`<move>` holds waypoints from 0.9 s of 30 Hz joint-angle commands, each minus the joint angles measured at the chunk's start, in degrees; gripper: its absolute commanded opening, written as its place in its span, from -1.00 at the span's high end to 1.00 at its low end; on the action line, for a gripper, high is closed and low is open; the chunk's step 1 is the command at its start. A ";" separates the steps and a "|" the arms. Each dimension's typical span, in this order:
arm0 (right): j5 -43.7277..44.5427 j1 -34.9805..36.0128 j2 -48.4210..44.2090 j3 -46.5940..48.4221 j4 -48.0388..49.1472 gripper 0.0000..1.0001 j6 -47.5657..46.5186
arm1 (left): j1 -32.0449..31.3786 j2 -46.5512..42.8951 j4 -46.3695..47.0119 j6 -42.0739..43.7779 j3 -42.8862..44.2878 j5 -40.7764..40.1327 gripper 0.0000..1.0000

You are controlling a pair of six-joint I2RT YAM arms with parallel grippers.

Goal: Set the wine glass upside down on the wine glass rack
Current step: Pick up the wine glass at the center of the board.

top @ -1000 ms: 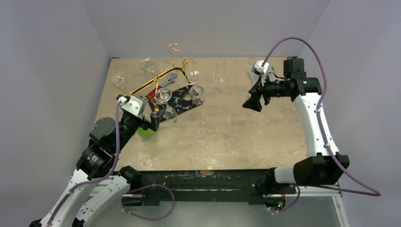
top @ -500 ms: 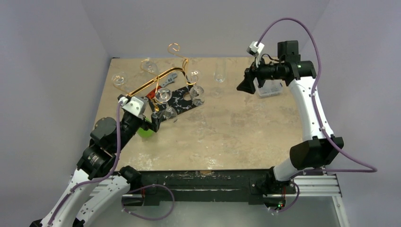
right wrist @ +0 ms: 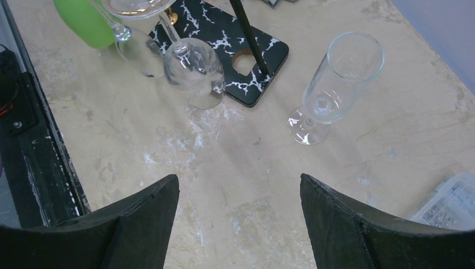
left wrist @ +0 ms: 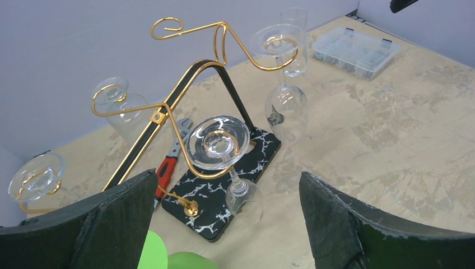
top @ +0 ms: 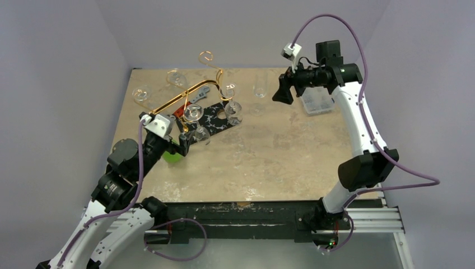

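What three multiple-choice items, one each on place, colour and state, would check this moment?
1. Where is the wine glass that is not on the wine glass rack?
A. lying on its side
B. upright on the table, between rack and plastic box
C. inside the box

2. What colour is the rack's wire?
A. silver
B. gold
C. red

3. How is the right gripper?
A. shut on the glass
B. shut, empty
C. open, empty

Answers:
1 B, its foot sits on the table in the right wrist view.
2 B, the scrolled arms shine gold.
3 C, its fingers stand wide apart with nothing between them.
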 commanded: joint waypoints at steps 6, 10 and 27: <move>3.34 1.47 2.34 3.95 5.16 -0.54 5.95 | 0.78 0.01 2.27 -0.93 -0.12 -0.66 -0.87; 3.63 1.51 3.17 4.01 7.82 -0.53 9.29 | 0.90 -0.15 2.33 -0.86 -0.21 -0.93 -0.87; 4.89 1.91 7.49 3.79 15.42 -0.53 19.86 | 1.06 -0.33 2.25 -0.67 -0.20 -1.73 -0.87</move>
